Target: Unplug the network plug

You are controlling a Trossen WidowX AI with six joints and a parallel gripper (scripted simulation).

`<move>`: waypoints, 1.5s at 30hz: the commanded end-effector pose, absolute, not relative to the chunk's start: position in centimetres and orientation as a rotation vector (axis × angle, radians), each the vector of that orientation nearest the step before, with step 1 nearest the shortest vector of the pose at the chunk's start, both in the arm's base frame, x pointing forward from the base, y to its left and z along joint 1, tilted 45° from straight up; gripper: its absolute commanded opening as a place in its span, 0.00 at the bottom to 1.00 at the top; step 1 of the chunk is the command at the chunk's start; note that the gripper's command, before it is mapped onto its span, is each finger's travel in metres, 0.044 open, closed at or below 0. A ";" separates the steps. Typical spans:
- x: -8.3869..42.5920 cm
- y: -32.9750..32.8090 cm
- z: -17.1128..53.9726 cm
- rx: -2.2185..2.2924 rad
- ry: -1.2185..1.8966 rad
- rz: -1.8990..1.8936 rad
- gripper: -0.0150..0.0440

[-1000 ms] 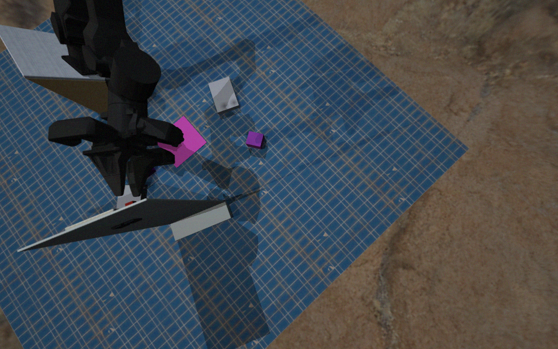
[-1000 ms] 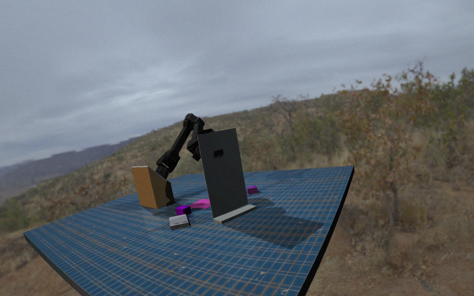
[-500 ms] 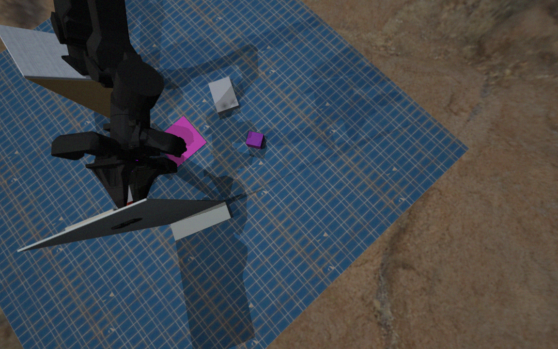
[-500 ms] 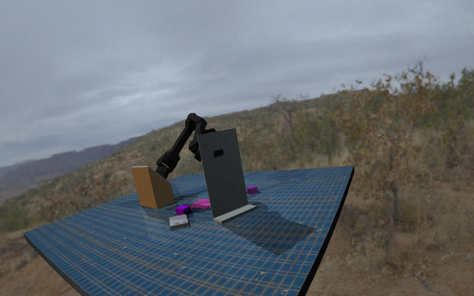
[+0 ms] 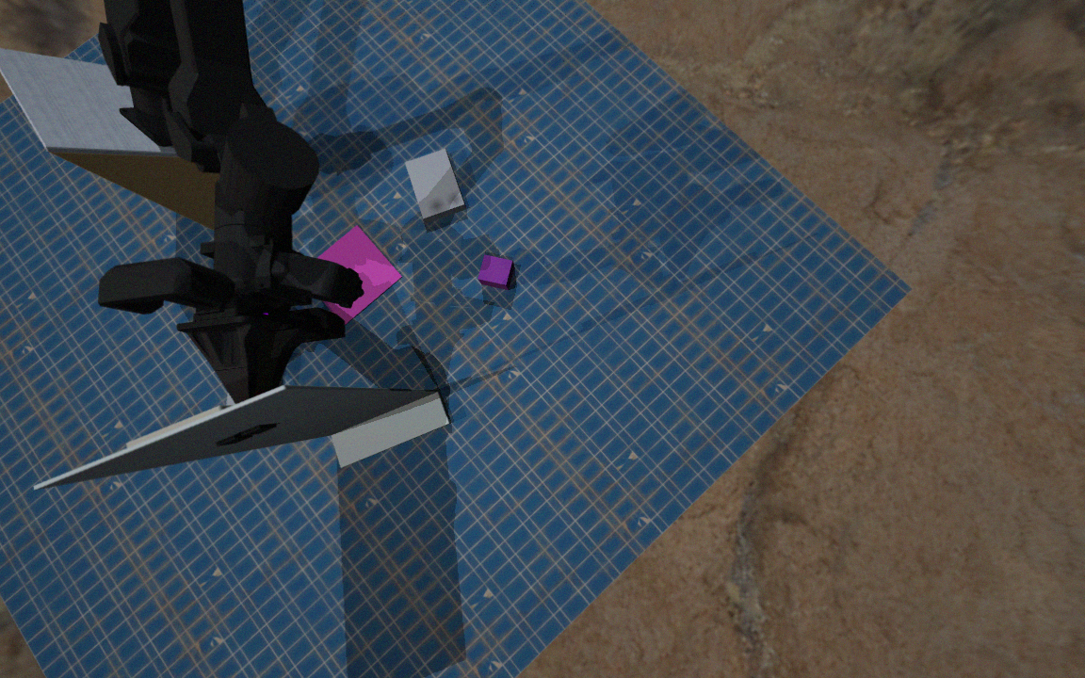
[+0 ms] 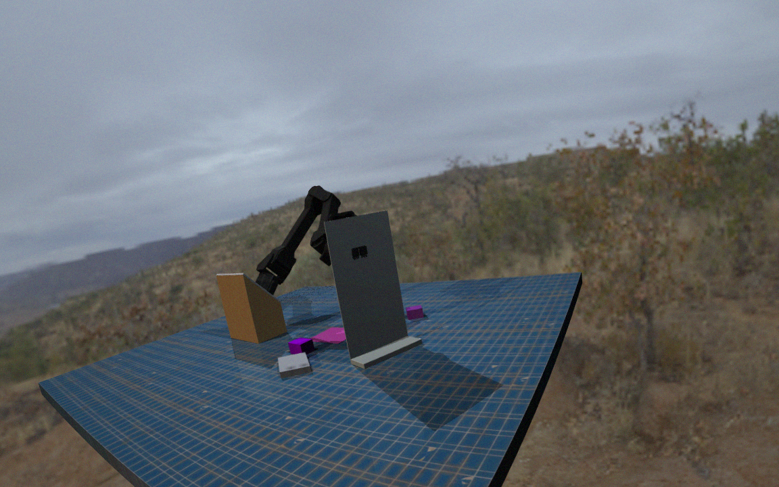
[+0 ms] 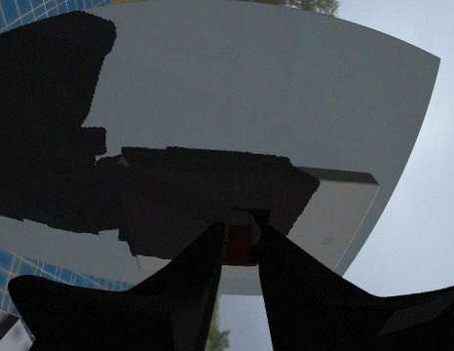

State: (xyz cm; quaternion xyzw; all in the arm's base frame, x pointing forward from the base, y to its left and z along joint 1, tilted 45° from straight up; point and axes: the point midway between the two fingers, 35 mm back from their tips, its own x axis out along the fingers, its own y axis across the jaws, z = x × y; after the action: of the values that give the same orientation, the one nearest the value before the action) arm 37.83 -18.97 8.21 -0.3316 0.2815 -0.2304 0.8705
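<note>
Fingers [image 5: 255,395] narrow, holding plug [image 7: 239,253]
Grip step, apparently; next, tab [image 7: 239,238] down, then straight pull.

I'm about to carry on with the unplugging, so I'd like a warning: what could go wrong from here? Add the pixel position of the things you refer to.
The fingertips [image 5: 251,389] flank the red part of the plug [image 7: 239,244], but a firm grip isn't evident, so a pull might slip off. If the tab isn't fully down, which I can't confirm, pulling could drag the upright panel [image 5: 310,421] [image 6: 368,290] [image 7: 237,88]. Later, lowering toward the pink square [image 5: 378,269] [image 6: 331,335] might knock the nearby purple block [image 6: 301,345].
</note>
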 end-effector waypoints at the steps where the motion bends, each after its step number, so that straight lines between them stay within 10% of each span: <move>1: 37.9 -18.9 8.2 -0.699 0.587 -0.478 0.34; 45: 36.2 -18.1 8.5 -0.698 0.588 -0.477 0.25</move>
State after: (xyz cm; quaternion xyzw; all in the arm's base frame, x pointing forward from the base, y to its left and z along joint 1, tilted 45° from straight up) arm 36.37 -18.19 8.47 -0.3323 0.2803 -0.2282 0.8712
